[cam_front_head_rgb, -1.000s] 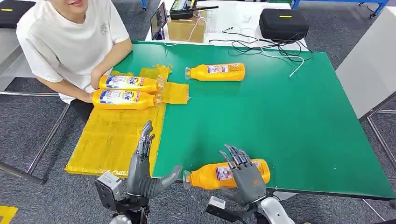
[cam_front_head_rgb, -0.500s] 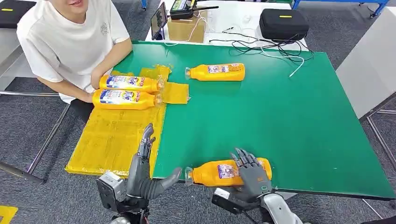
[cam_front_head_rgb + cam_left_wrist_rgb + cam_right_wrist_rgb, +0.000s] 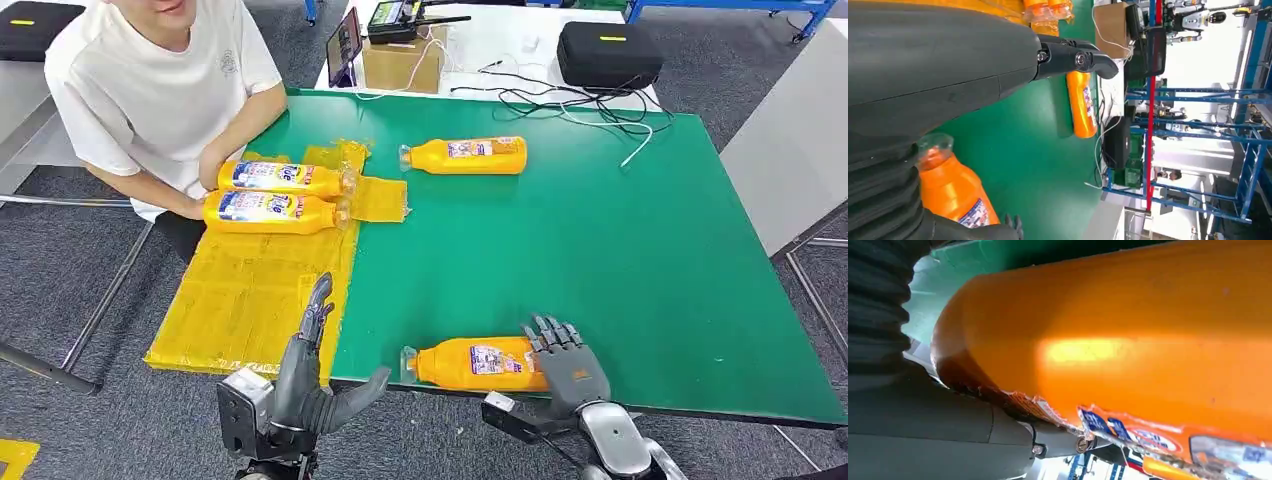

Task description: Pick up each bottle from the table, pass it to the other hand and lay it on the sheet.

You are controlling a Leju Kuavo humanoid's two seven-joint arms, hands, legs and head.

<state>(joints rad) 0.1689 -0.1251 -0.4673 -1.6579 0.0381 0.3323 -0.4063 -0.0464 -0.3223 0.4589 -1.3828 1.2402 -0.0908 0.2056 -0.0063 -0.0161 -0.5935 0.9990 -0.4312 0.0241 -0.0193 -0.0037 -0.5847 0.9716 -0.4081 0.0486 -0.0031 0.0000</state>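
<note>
at the table's near edge my right hand [image 3: 566, 356] is open at the base end of the near bottle [image 3: 475, 362], not lifted. should close the grip first, then carry toward my open left hand [image 3: 312, 372].

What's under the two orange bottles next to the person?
A crinkly yellow sheet lies under the two bottles, over the green table edge. What's beneath the sheet is covered.
</note>
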